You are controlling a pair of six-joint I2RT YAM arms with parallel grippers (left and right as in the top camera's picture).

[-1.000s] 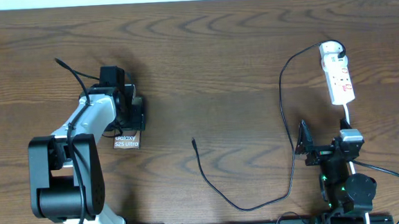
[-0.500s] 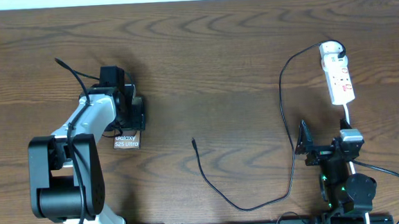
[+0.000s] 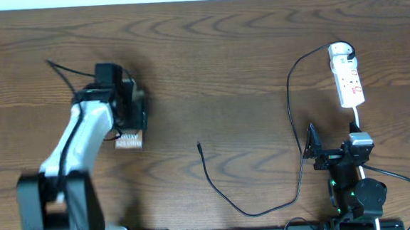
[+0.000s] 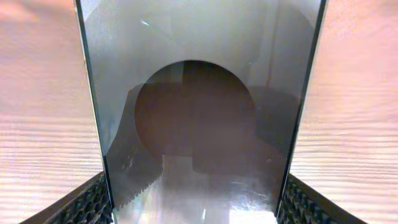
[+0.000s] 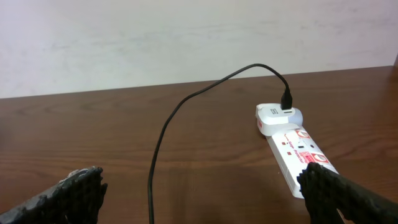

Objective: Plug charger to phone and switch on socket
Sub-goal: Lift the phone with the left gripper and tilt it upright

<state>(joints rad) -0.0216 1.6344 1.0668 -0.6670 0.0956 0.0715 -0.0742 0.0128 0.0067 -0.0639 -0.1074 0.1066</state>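
The phone is held in my left gripper at the left of the table; its lettered end sticks out below the fingers. In the left wrist view its glossy screen fills the space between both finger pads. The charger cable runs from the plug at the socket's rounded end down in a loop to its small connector tip, which lies free mid-table. The white socket lies at the right, also in the right wrist view. My right gripper is open and empty below the socket, the cable to its left.
A white cord trails from the socket towards the right arm's base. A pale wall stands behind the table's far edge.
My left arm has shifted up, and the phone has moved and tilted slightly with it. The right arm, cable and socket have not moved.
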